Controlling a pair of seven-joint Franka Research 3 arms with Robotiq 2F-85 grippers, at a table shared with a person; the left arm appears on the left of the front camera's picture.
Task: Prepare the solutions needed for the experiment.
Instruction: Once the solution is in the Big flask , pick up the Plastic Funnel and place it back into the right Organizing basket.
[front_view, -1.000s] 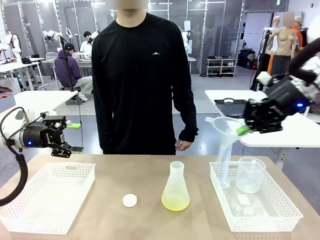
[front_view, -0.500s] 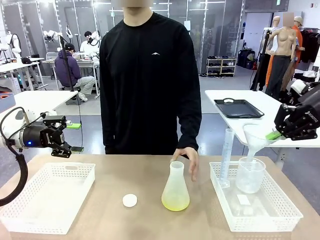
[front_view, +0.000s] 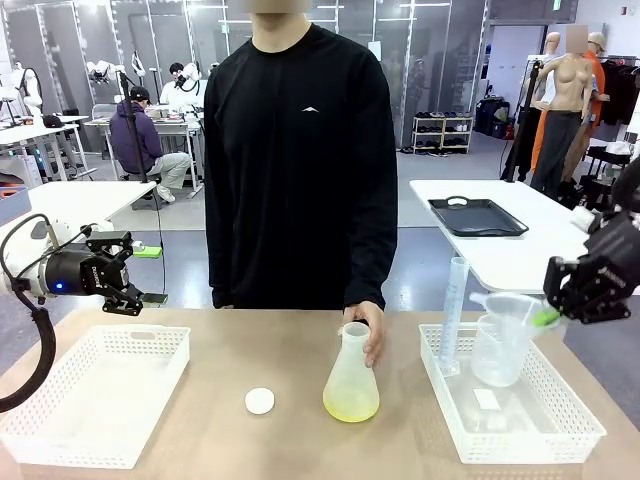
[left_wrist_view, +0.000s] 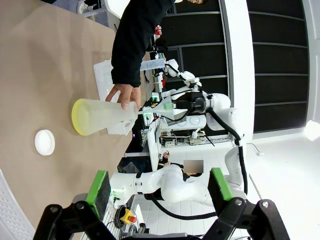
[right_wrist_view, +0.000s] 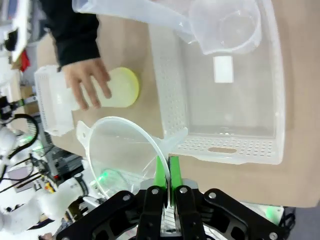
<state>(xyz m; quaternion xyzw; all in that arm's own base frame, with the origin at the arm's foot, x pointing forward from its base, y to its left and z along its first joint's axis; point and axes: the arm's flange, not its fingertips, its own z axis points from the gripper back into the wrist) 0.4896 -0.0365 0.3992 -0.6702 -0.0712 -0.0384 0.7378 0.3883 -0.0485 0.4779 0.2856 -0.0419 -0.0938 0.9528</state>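
The solutions (front_view: 351, 404) are a shallow pale yellow-green layer at the bottom of a frosted conical flask (front_view: 351, 370) in the middle of the table. A person's hand (front_view: 373, 331) grips the flask's neck. My right gripper (front_view: 545, 317) is shut on the rim of a clear funnel (front_view: 503, 304), which hangs over the beaker (front_view: 499, 350) in the right basket. In the right wrist view the funnel (right_wrist_view: 120, 150) is pinched between the closed fingers of my right gripper (right_wrist_view: 166, 171), with the solutions (right_wrist_view: 125, 88) beyond. My left gripper (front_view: 145, 275) hovers open and empty at the far left. My left gripper (left_wrist_view: 160, 184) also faces the flask (left_wrist_view: 102, 116).
A white basket (front_view: 95, 395) sits at the left. The right basket (front_view: 520, 425) holds the beaker, an upright graduated cylinder (front_view: 455, 312) and a small white piece (front_view: 487, 398). A round white cap (front_view: 260, 400) lies left of the flask. The person stands at the far edge.
My right gripper has carried the funnel down and to the right, away from the flask and over the right basket. The person's hand came forward and took the flask's neck. The left arm stayed still.
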